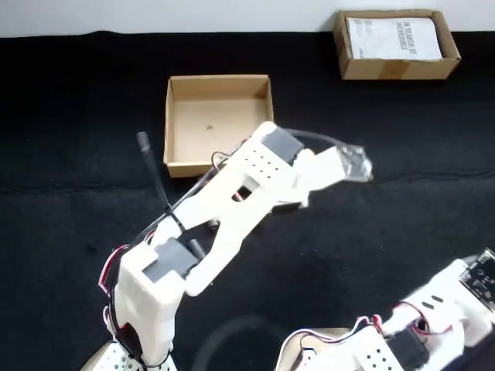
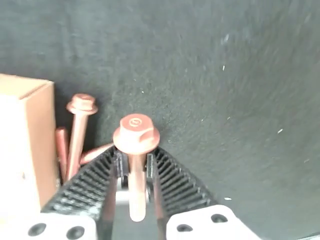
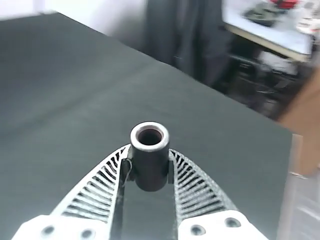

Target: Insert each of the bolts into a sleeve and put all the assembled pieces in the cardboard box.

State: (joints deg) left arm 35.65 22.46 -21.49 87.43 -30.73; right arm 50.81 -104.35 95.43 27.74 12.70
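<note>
Held tight between the closed left fingers point(image 2: 90, 185): one copper bolt point(image 2: 136, 136), flat head poking out past the tips, over the black desk point(image 1: 402, 247). Gripped the same way in the closed right fingers point(image 3: 100, 192): a dark sleeve point(image 3: 149, 145), round hole facing out. Lying on the desk just beside the cardboard box point(image 2: 35, 125): a few more bolts point(image 2: 80, 115), not yet picked up. Now bring bolt and sleeve together, slowly. Notice first the end sticking out: the head, likely too wide for the hole. So turn the left wrist, or take a new hold, to get the thin end pointing at the hole. Line both up straight, like a pencil going into its cap. Push gently, with no wiggling and no hard shoving. Keep both grips firm, to stop the bolt tipping or the sleeve slipping. Stop pushing with the head snug against the rim. Then let go with one side only and carry the joined piece over to the cardboard box.
</note>
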